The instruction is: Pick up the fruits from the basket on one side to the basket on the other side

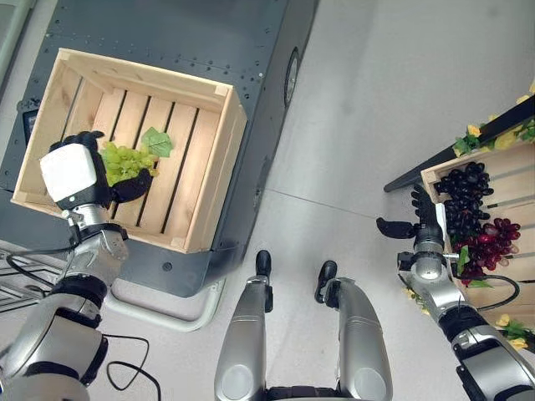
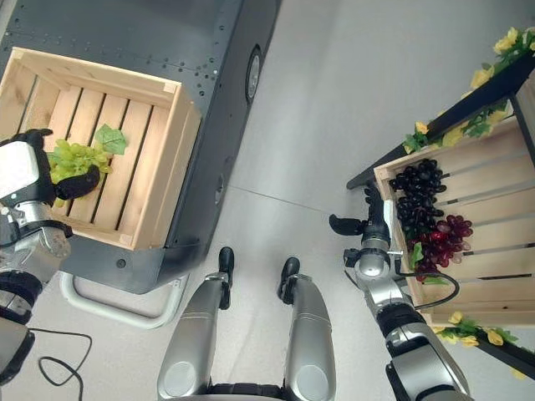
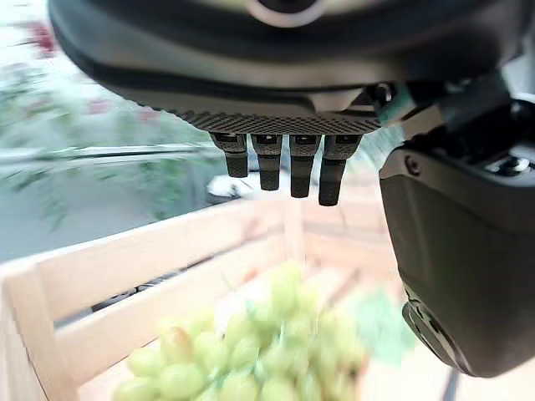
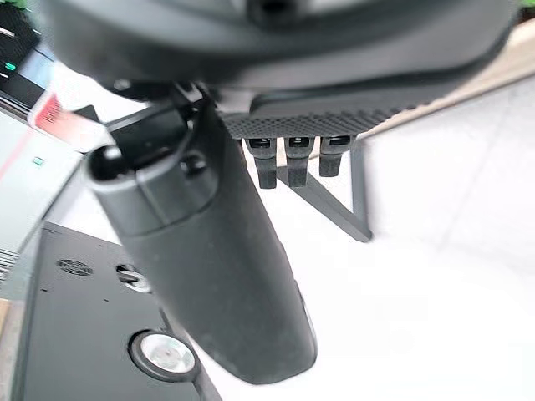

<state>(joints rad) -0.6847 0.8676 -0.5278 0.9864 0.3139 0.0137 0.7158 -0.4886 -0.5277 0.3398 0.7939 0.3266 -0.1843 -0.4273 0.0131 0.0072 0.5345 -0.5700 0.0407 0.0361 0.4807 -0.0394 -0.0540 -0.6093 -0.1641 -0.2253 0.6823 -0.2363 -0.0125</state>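
Grey floor, two wooden crates, left hand (image 1: 79, 171) open above green grapes (image 1: 125, 160), right hand (image 1: 418, 219) spread.

Bright even light, soft shadows, green grapes (image 3: 259, 351) blurred (close up)

Wooden crate (image 1: 205, 180) sits on dark platform (image 1: 251, 50).

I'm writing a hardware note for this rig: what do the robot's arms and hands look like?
Both arms are silver-grey, rounded segments with black joint bands. The left hand is dark with a large white cover on its back. The right hand is dark with a white cover too, on a shiny metal wrist. Up close, the fingers are black and ridged beneath a textured palm.
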